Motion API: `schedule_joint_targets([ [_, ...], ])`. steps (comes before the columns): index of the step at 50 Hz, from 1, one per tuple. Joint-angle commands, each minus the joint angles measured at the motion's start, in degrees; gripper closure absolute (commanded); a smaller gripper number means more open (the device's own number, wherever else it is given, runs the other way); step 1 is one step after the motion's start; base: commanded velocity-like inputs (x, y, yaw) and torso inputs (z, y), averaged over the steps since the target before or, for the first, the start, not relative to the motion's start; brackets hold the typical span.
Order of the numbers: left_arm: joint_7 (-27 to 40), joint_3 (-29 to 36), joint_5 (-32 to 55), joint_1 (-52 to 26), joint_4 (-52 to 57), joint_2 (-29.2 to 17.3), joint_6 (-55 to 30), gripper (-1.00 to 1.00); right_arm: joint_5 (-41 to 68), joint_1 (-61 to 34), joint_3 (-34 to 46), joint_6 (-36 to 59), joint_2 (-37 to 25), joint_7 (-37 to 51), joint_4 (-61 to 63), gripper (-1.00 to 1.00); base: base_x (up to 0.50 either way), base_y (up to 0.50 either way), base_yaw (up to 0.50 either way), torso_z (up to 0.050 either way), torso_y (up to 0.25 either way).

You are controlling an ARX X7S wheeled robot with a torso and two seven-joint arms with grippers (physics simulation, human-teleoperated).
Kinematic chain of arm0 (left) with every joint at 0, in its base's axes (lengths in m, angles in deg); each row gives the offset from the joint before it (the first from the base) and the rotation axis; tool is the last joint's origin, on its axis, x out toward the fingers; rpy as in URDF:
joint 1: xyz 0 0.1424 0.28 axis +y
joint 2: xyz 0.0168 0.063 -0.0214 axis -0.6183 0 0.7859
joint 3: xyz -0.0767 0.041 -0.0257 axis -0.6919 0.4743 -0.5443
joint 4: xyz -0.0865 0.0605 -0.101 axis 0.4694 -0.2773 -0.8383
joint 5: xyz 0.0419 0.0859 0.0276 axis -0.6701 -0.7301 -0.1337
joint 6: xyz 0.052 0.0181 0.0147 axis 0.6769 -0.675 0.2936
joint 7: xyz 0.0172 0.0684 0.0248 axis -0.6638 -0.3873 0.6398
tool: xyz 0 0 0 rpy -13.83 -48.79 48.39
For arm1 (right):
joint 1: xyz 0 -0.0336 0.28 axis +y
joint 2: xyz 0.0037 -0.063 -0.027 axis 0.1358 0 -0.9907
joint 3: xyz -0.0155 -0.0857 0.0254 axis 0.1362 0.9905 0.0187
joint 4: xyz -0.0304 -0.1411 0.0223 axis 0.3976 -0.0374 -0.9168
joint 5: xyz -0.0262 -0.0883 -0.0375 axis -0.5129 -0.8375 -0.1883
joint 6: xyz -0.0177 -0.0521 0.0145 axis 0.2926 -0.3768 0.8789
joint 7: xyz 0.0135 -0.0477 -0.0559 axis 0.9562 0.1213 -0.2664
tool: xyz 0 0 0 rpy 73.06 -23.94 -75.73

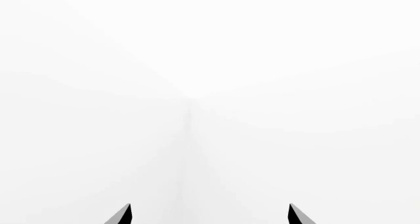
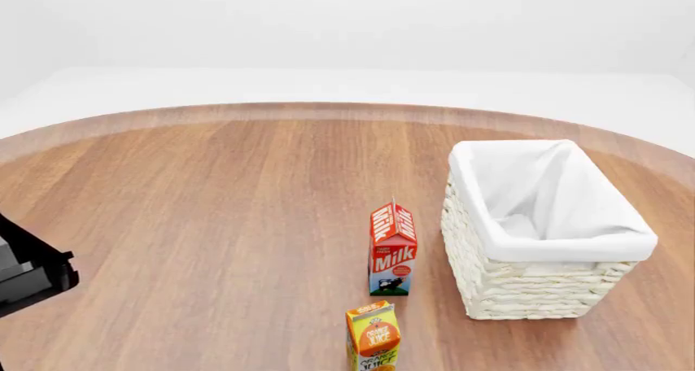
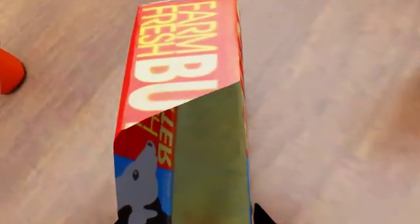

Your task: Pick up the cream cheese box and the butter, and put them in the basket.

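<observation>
Nearest, the right tool (image 3: 190,216) grips the butter (image 3: 184,76) above the table (image 3: 328,86), its tips mostly hidden behind the box. The left tool (image 1: 210,214) stands released, facing blank white. The orange juice carton (image 2: 373,337) is cut off by the frame; beyond stand the milk carton (image 2: 392,249) and, beside it, the basket (image 2: 543,285). No cream cheese box shows.

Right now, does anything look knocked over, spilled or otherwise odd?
Nothing is spilled or toppled: the milk carton and juice carton stand upright beside the upright, empty basket. The butter sits between the tips of the right gripper. The only oddity is that the left wrist camera shows blank white.
</observation>
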Motion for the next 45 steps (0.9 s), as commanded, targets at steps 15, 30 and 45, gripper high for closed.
schedule_joint_targets([
  [15,-1.04,-1.91,-0.67,-0.27,-1.06,1.11,0.84,-1.00,-13.36,-10.37,-6.50,1.94,-2.84,18.07,26.41,1.00,0.00,0.00,0.00,0.000,0.000],
  [30,-0.96,-2.10,-0.98,0.05,-0.52,1.00,0.86,-1.00,-11.93,-14.26,-12.98,-0.37,-8.61,22.68,34.89,1.00,0.00,0.00,0.00,0.000,0.001],
  [45,-0.75,-2.39,-1.03,0.23,0.22,0.91,0.22,-1.00,-7.26,-18.46,-18.32,-1.81,-13.63,27.40,40.38,1.00,0.00,0.00,0.00,0.000,0.001],
])
